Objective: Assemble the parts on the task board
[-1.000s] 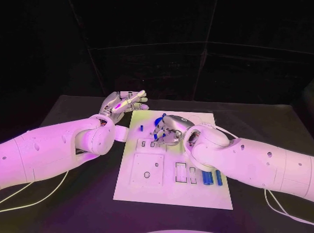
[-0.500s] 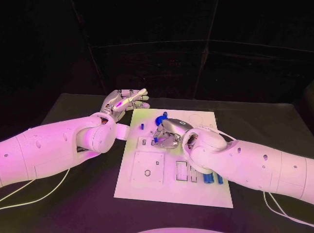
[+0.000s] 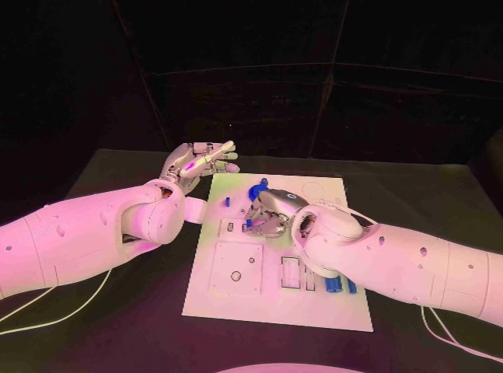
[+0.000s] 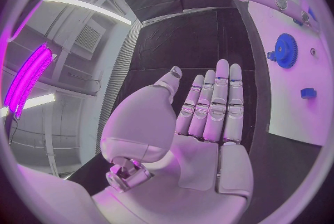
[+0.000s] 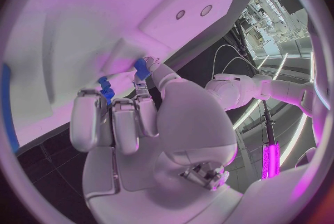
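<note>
The white task board (image 3: 276, 307) lies in the middle of the black table. My right hand (image 3: 271, 212) is low over the board's middle, fingers curled, and pinches a small blue part (image 5: 104, 88) between thumb and fingers, close to the board (image 5: 104, 6). A blue gear (image 3: 258, 189) sits on the board just beyond that hand. A small blue piece (image 3: 227, 201) stands near the board's left edge. My left hand (image 3: 195, 165) hovers open beside the board's far left corner, fingers straight, holding nothing. Its palm (image 4: 209, 123) faces the gear (image 4: 284, 50) and the small piece (image 4: 308, 92).
Two long blue parts (image 3: 340, 284) lie near the board's right edge, partly under my right forearm. Rectangular slots (image 3: 291, 275) and a square plate (image 3: 236, 268) mark the board's near half. White cables (image 3: 50, 311) run over the table at the left.
My right hand has edged slightly left over the board's middle, still with the blue part. The left hand has stayed where it was.
</note>
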You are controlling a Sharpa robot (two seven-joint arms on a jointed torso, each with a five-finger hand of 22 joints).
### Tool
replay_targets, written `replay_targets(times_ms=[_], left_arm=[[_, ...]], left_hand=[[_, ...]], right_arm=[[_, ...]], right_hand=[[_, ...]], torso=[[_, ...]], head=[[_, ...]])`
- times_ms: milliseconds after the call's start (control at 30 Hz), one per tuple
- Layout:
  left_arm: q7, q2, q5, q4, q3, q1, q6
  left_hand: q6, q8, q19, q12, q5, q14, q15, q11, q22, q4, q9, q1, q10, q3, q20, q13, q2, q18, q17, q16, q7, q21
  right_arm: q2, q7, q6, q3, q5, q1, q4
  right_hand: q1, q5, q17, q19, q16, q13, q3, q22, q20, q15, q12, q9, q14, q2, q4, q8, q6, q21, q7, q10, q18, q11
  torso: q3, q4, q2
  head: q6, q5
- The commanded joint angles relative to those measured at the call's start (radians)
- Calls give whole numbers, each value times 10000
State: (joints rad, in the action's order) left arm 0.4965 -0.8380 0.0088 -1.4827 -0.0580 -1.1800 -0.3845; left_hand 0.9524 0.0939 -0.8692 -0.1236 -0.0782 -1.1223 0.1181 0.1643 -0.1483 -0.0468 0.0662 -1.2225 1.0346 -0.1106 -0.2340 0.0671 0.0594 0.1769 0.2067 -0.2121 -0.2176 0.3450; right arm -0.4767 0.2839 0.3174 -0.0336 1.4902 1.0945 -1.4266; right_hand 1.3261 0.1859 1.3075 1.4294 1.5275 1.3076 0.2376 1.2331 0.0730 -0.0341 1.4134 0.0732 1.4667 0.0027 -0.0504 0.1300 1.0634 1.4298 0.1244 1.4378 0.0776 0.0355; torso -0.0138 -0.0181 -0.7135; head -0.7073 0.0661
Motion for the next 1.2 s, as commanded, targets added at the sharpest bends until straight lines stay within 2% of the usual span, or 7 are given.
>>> replay_targets(times_ms=[33,333,833,933,1200], left_arm=[[27,5,-7,7,5,-17,144],[23,9,-7,22,5,-16,148],[16,13,-7,45,4,-16,157],[14,12,-7,63,4,-16,156],[11,11,-7,82,4,-16,162]], left_hand=[[61,-32,-76,68,-26,-24,-5,12,11,73,-4,-51,49,1,10,-4,37,65,10,57,3,-49],[61,-32,-76,68,-26,-24,-5,12,11,73,-4,-51,49,1,10,-4,37,65,10,57,3,-49],[61,-32,-76,68,-26,-24,-5,12,11,73,-4,-51,49,1,10,-4,37,65,10,57,3,-49],[61,-32,-76,68,-26,-24,-5,12,11,73,-4,-51,49,1,10,-4,37,65,10,57,3,-49],[63,-38,-80,78,-25,-25,-5,13,16,75,-5,-49,55,0,11,-6,38,65,23,70,1,-55]], right_arm=[[-43,58,-223,-49,61,-61,43],[-89,112,-456,-51,98,-77,49],[-114,207,-738,-52,155,-126,0],[-115,231,-785,-52,167,-128,-9],[-133,318,-689,-52,240,-137,-55]], right_hand=[[32,33,1352,-18,-46,549,39,-7,-46,-40,-64,7,781,102,-14,65,110,-14,-56,-29,-108,-11],[4,31,1341,-26,-52,548,44,-23,-45,-38,-70,4,779,60,-28,55,105,-23,-51,-34,-105,-8],[-185,-30,1301,-48,-75,441,27,-62,-16,4,-176,-36,770,-208,-78,-75,-58,-54,22,-130,-101,50],[-307,-63,1278,-65,-87,342,-30,-100,10,39,-264,-56,765,-346,-67,-158,-187,-75,74,-211,-95,95],[-453,-74,1269,-79,-95,254,-114,-131,58,91,-345,-67,764,-488,-35,-267,-372,-96,139,-291,-90,155]], torso=[[2,5,-4],[2,1,-4],[-1,0,-6],[5,3,-8],[-2,-12,-6]], head=[[-26,-4],[-67,-27],[-69,-48],[-69,-54],[-85,-76]])
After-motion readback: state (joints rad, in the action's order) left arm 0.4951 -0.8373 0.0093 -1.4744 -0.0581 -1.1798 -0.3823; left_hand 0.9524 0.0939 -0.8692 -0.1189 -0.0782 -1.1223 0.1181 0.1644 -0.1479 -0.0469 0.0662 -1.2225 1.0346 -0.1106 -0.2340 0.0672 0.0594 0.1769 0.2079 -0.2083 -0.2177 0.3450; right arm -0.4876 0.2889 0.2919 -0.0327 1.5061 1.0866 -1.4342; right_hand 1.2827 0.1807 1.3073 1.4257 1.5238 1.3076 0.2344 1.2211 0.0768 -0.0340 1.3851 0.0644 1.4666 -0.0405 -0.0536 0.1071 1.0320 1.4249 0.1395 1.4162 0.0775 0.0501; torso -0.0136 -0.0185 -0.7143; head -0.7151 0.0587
